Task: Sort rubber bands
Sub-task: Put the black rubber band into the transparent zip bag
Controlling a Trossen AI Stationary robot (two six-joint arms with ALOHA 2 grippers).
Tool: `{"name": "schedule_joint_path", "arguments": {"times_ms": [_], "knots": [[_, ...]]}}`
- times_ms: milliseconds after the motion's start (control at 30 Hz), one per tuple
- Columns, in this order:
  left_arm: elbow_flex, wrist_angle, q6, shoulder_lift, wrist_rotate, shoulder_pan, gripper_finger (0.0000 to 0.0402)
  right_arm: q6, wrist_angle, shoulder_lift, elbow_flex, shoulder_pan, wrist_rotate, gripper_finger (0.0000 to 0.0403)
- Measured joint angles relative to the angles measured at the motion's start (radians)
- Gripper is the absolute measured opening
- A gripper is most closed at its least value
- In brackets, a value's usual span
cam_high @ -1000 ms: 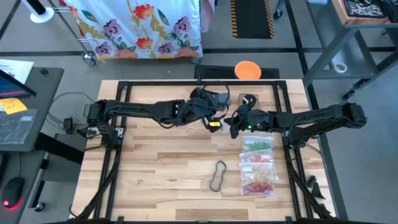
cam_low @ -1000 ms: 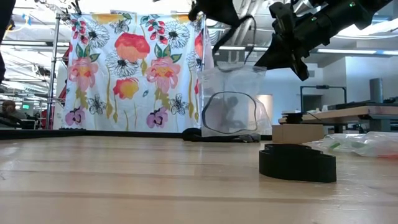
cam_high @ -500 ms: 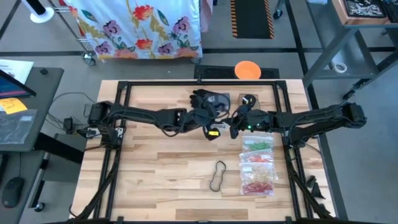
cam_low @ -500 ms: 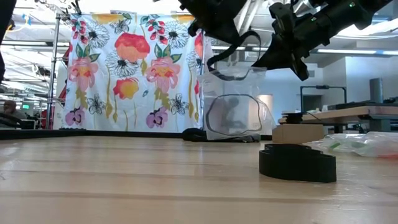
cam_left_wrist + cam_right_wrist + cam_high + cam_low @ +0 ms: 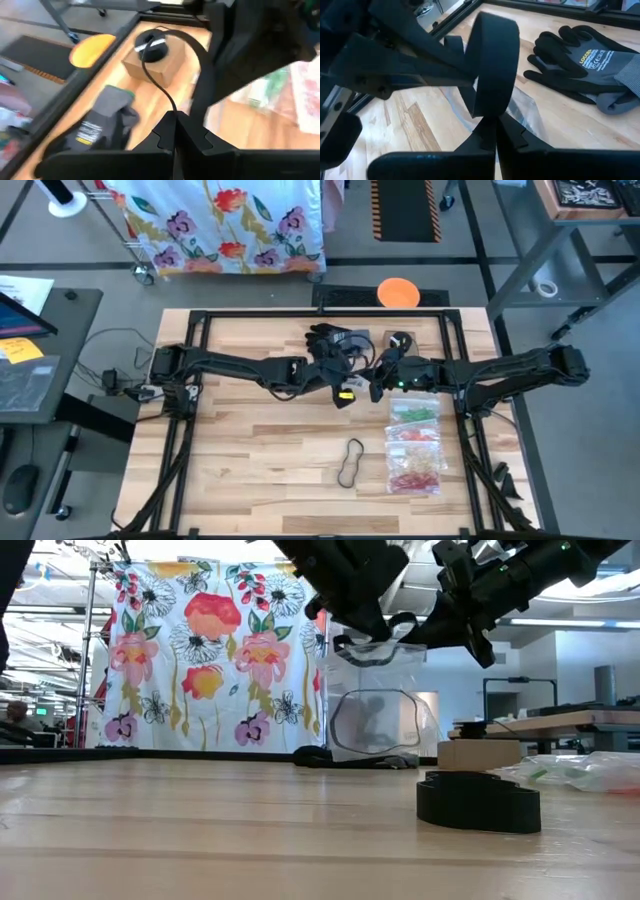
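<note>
Across the pale wooden worktop, both dark arms meet near the far middle, above a clear plastic bag that stands upright with a black loop showing through its side. Largest of the loose items is the black work glove, lying flat near the far edge; to the right lie flat clear bags of sorted green, orange and red rubber bands, and a thin black rubber band lies alone on bare wood nearer the front. The left gripper is closed at its tips on a black elastic band, which arcs away from it, slack. The right gripper pinches a wide black rubber band, which stands as an upright loop above its closed fingers. These bands look light, soft and stretchy, likely to flop, twist or snap back, so a firm pinch across a single strand, away from any neighbour, seems the surest hold.
</note>
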Motion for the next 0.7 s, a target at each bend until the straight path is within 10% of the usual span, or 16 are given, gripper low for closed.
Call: {"name": "schedule_joint_path", "arguments": {"times_ms": [700], "knots": [[0.000, 0.005, -0.033, 0.051, 0.262, 0.118, 0.0001, -0.003, 0.021, 0.000, 0.000, 0.001, 0.000, 0.0000]]}}
